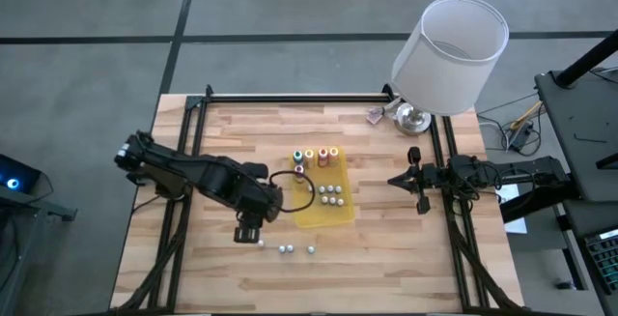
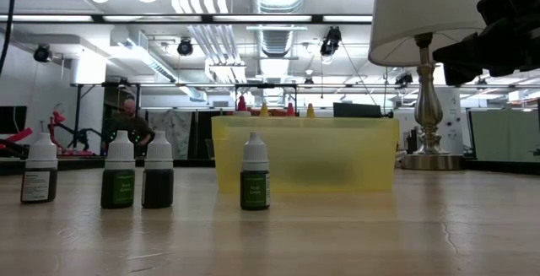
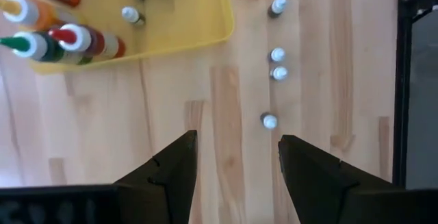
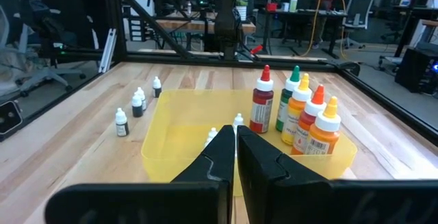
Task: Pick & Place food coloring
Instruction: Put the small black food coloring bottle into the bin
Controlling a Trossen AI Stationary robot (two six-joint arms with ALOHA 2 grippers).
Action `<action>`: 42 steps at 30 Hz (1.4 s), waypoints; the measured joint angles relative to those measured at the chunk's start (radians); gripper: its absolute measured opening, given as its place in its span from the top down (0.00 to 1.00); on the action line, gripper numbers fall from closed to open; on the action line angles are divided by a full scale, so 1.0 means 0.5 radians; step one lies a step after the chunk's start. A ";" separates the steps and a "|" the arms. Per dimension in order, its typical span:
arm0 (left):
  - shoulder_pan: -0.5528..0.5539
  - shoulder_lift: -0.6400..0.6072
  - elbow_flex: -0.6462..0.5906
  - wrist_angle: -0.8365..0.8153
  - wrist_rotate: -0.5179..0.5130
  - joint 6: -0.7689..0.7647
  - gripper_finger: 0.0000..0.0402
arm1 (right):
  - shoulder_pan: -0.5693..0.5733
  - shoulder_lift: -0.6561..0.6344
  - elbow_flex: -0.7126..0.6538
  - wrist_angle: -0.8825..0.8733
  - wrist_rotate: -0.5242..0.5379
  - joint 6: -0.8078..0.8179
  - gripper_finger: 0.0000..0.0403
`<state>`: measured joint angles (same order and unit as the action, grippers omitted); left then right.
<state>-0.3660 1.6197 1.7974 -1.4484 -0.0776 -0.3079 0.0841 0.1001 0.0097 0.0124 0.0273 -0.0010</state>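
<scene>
Several small dark food coloring bottles with white caps (image 1: pixel 286 248) (image 2: pixel 119 173) stand upright on the bare wood near the table's front edge. More of them (image 1: pixel 329 194) stand in the yellow tray (image 1: pixel 314 217) at mid-table. Taller bottles with coloured tips (image 4: pixel 301 114) stand at the tray's far end. My left gripper (image 1: pixel 248 234) (image 3: pixel 236 169) hangs open above the wood, pointing down. It is just left of the nearest table bottle (image 3: pixel 269 121) and touches nothing. My right gripper (image 1: pixel 417 183) (image 4: pixel 236 145) waits shut at the table's right edge, pointing level toward the tray.
A lamp with a white shade (image 1: pixel 449 55) stands at the table's far right corner. Black frame rails (image 1: pixel 290 97) run along the far and side edges. Bare wood lies left of the tray and along the near edge. A person (image 2: pixel 126 116) shows in the room behind.
</scene>
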 joint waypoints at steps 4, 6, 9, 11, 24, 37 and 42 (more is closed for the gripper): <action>0.000 -0.127 -0.287 0.242 0.061 0.042 0.56 | 0.000 0.000 0.000 0.000 0.001 0.000 0.98; 0.000 -0.180 -0.421 0.338 0.119 0.047 0.56 | 0.000 0.000 0.000 0.000 0.001 0.000 0.98; -0.001 -0.250 -0.595 0.481 0.127 0.060 0.56 | 0.000 0.000 0.000 0.000 0.001 0.000 0.98; -0.001 -0.281 -0.704 0.569 0.127 0.090 0.56 | 0.000 0.000 0.000 0.000 0.001 0.000 0.98; -0.010 -0.270 -1.120 1.034 0.298 0.176 0.56 | 0.000 0.000 0.000 0.001 0.001 0.000 0.98; -0.035 -0.105 -1.252 1.183 0.347 0.028 0.56 | 0.000 0.001 0.000 0.000 0.001 0.000 0.98; -0.073 -0.049 -1.282 1.226 0.368 0.022 0.56 | 0.001 0.001 0.000 0.000 0.001 0.000 0.98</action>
<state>-0.4023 1.5953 1.1564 -0.8354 0.1062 -0.2968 0.0845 0.1005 0.0097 0.0124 0.0277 -0.0009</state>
